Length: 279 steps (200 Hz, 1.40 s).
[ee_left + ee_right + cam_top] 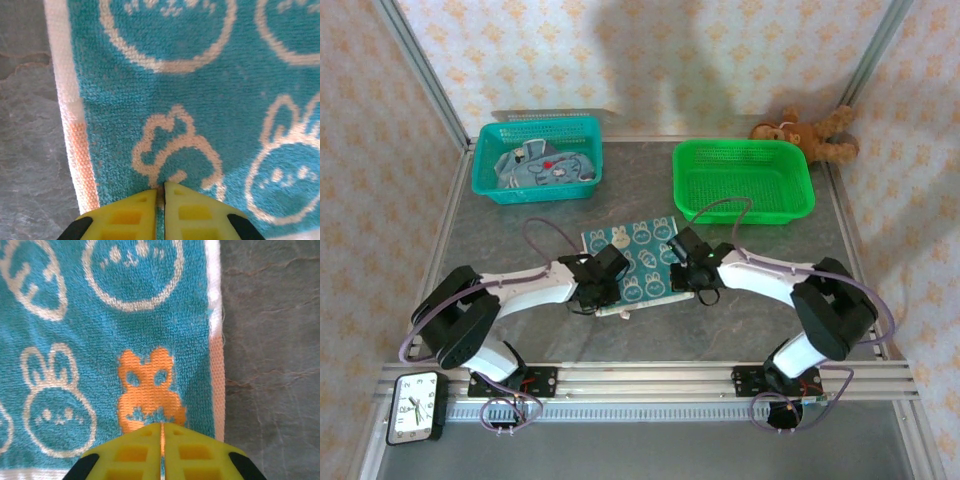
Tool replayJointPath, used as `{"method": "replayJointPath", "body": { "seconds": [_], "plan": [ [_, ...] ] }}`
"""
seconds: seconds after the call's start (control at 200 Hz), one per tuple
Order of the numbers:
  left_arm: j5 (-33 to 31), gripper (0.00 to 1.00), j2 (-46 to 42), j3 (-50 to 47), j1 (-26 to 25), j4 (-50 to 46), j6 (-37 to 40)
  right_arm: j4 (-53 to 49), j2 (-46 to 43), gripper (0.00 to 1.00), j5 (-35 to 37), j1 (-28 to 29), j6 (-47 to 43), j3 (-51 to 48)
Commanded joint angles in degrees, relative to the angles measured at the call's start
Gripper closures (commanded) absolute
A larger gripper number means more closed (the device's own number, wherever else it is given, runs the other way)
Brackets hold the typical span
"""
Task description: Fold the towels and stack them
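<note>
A teal towel (638, 255) printed with white bunny faces lies flat on the grey table between both arms. My left gripper (603, 283) sits at its near-left part and my right gripper (680, 265) at its right side. In the left wrist view the yellow fingers (135, 215) of the left gripper (164, 186) are shut, pinching the towel (200, 100) just inside its white and peach left border. In the right wrist view the right gripper (162, 425) is shut on the towel (100, 315) at an orange print near the right border. More towels (542, 165) lie bunched in the blue basket.
The blue basket (485, 170) stands at the back left and a green basket (800, 190) at the back right. A brown teddy bear (815, 135) lies behind the green basket. A small clock (415, 408) rests by the left arm's base.
</note>
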Motion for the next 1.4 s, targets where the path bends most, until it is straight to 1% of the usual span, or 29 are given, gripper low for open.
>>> {"method": "replayJointPath", "body": {
  "seconds": [0.0, 0.15, 0.31, 0.455, 0.54, 0.59, 0.666, 0.716, 0.826, 0.856, 1.001, 1.096, 1.261, 1.391],
  "plan": [
    [-0.67, 0.91, 0.39, -0.81, 0.31, -1.72, 1.60, 2.78, -0.22, 0.90, -0.55, 0.75, 1.59, -2.42],
    [-1.85, 0.91, -1.93, -4.38, 0.22, -5.24, 1.63, 3.35, -1.93, 0.90, 1.35, 5.27, 5.09, -6.11],
    [-1.84, 0.91, -7.37, -8.20, 0.16, -10.23, 0.48, 5.19, -3.19, 0.90, 2.36, 10.71, 10.90, -9.08],
    [-1.17, 0.91, -15.15, -11.33, -0.26, -13.03, -1.65, 2.73, -4.50, 0.90, 4.35, 16.14, 13.23, -6.70],
    [-1.67, 0.88, -19.21, -10.68, -0.18, -14.05, -1.86, 0.90, -5.55, 0.90, 5.39, 16.72, 13.21, -4.42],
    [-2.38, 0.86, -20.92, -9.26, 0.47, -14.64, -1.48, -0.69, -6.43, 0.91, 7.30, 16.68, 13.09, -2.72],
    [-2.66, 0.86, -22.20, -6.89, 3.03, -14.84, 0.21, -2.22, -7.70, 0.92, 9.64, 16.26, 11.89, 0.10],
    [-2.40, 0.88, -22.31, -5.44, 5.38, -14.02, 1.88, -3.22, -7.75, 0.94, 10.75, 15.40, 10.66, 2.28],
    [0.19, 0.97, -19.70, -1.81, 11.60, -10.35, 5.91, -4.62, -5.19, 1.00, 11.69, 12.10, 7.66, 6.66],
    [0.53, 1.00, -18.31, -0.53, 12.65, -9.54, 6.90, -4.79, -3.99, 1.00, 11.70, 11.00, 7.25, 7.66],
    [2.09, 1.00, -9.01, 6.28, 18.10, -6.74, 12.10, -4.30, 1.88, 1.00, 12.29, 6.77, 4.02, 12.66],
    [2.87, 1.00, -2.77, 10.35, 20.70, -4.89, 14.53, -3.94, 6.47, 1.00, 12.37, 4.51, 2.06, 16.34],
    [3.07, 1.00, 6.87, 15.80, 23.37, -3.55, 16.31, -3.64, 14.00, 1.00, 11.66, 1.35, -0.20, 22.49],
    [1.55, 1.00, 10.29, 16.67, 24.63, -4.05, 16.85, -4.71, 18.83, 1.00, 11.74, -0.26, -0.92, 26.93]
  ]
}}
